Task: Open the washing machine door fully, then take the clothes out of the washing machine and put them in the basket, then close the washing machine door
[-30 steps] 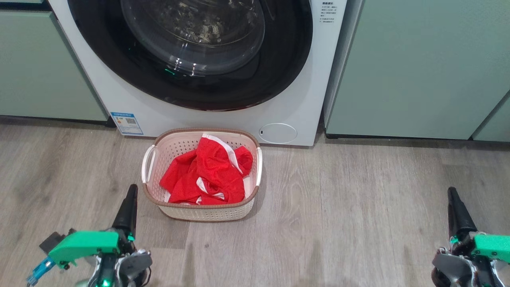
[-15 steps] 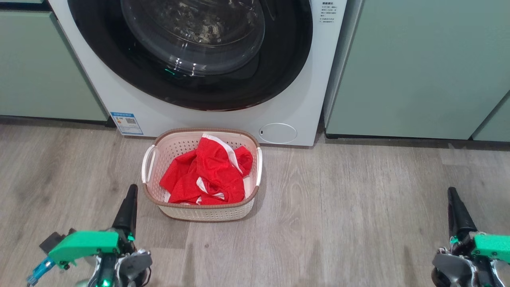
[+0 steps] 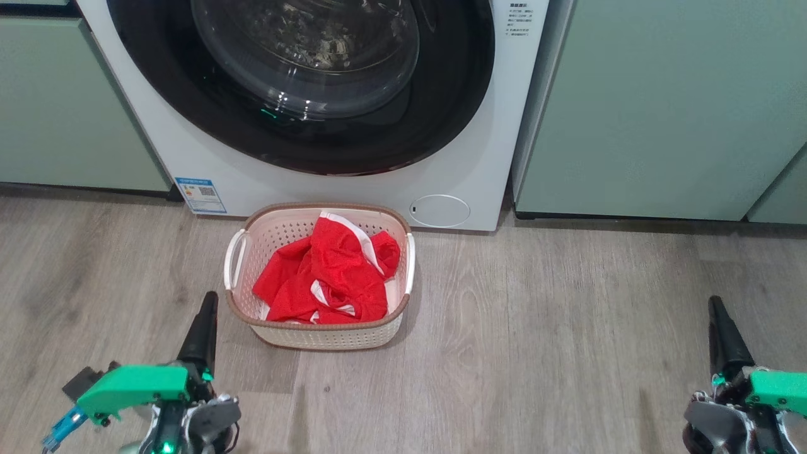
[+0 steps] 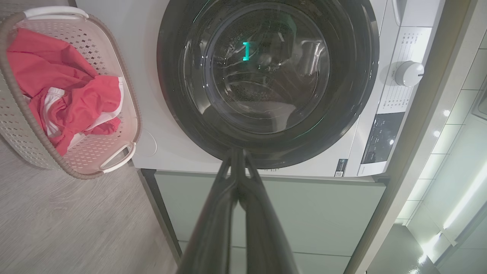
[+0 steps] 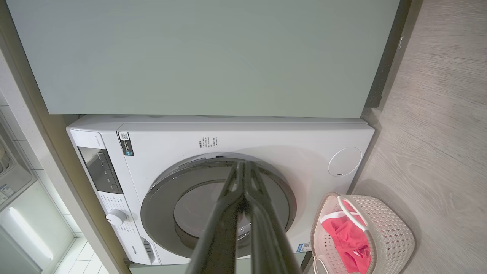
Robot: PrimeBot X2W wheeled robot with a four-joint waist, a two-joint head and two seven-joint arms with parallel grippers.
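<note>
Wood floor (image 3: 567, 328), basket (image 3: 328, 337) lengthwise along washer (image 3: 479, 157), w/ clothes (image 3: 321, 271) inside

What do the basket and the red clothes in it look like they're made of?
The basket looks like matte cream plastic, going by its moulded perforated walls. The clothes look like thin soft fabric, crumpled into loose folds.

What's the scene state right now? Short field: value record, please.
door: washing machine door closed flush on the washing machine
clothes: red clothes heaped inside the basket
basket: on the floor, just in front of the washer, below the door
left gripper: shut, empty, beside the basket's near left corner
right gripper: shut, empty, over bare floor, far from the basket
surroundings: pale green cabinets on both sides of the washer
</note>
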